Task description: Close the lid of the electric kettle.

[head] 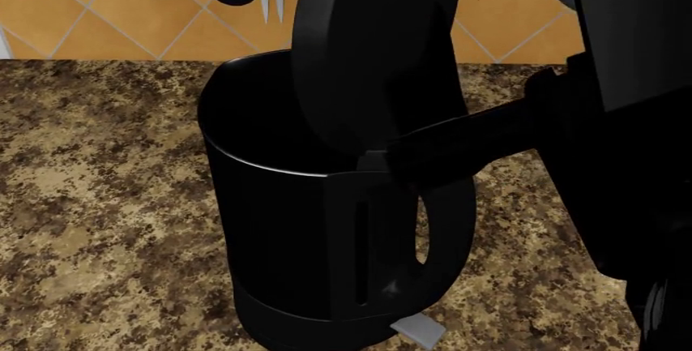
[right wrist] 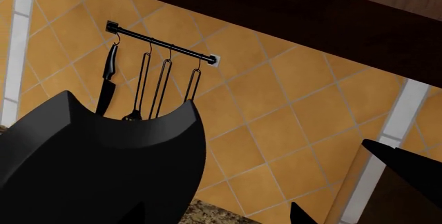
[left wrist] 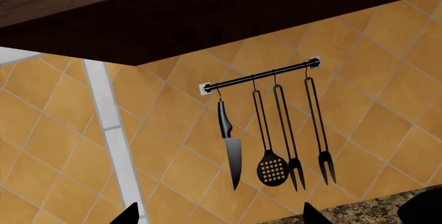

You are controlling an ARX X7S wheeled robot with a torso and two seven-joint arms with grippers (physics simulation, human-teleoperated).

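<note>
The electric kettle (head: 292, 237) stands on the speckled counter in the middle of the head view, with its handle and window slot facing me. Its lid (head: 368, 51) is raised nearly upright above the hinge. My right arm (head: 476, 136) reaches in from the right to the hinge side of the lid; its fingertips do not show there. In the right wrist view my right gripper (right wrist: 217, 215) is open, and a large glossy black shape (right wrist: 97, 167), the lid as far as I can tell, is beside one fingertip. My left gripper (left wrist: 221, 215) is open and empty, facing the tiled wall.
A rail with a knife, a slotted spoon and forks (left wrist: 269, 131) hangs on the orange tiled wall under a dark cabinet (left wrist: 173, 17). A bulky black mass (head: 627, 124) fills the right of the head view. The brown granite counter (head: 97, 205) surrounds the kettle.
</note>
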